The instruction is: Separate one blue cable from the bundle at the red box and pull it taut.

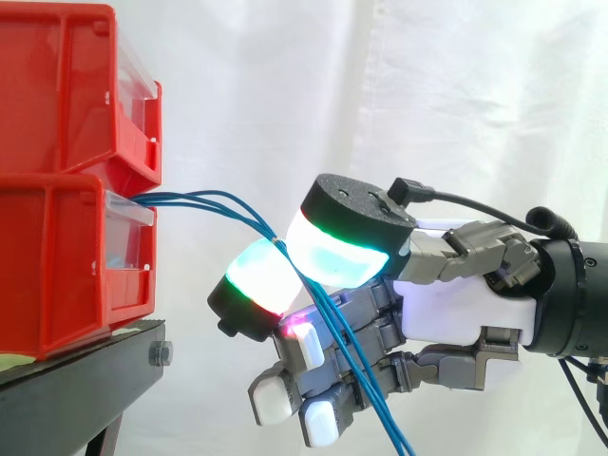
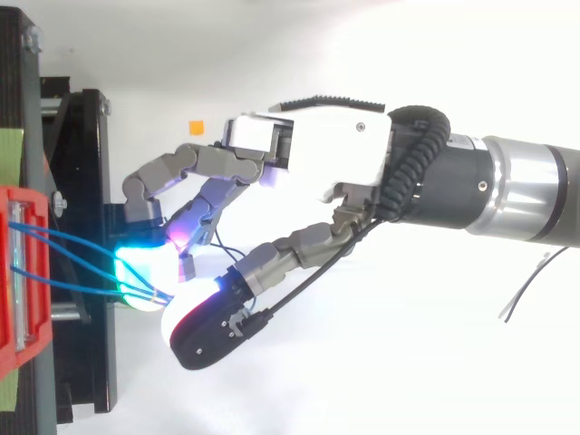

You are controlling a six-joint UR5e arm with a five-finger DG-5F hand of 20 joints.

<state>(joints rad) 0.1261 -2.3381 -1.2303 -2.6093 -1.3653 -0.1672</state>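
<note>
Blue cables [image 1: 211,200] come out between the two stacked red bins [image 1: 57,266] and curve right in slack arcs. They meet between two glowing fingertips [image 1: 258,277] of my hand [image 1: 446,309], which pinch them just right of the bins. Below the pinch the strands hang down past the curled lower fingers toward the bottom edge. From above, the cables [image 2: 72,243] leave the red bin [image 2: 16,299] as separate strands and converge at the pinch beside the cyan pad [image 2: 136,263]. I cannot tell whether one strand or all are pinched. The hand [image 2: 326,159] reaches in from the right.
The bins rest on a black stand [image 1: 81,380] with a bolt at its front edge. A white curtain hangs behind. A small orange mark [image 2: 195,127] lies on the white surface near the stand [image 2: 86,181].
</note>
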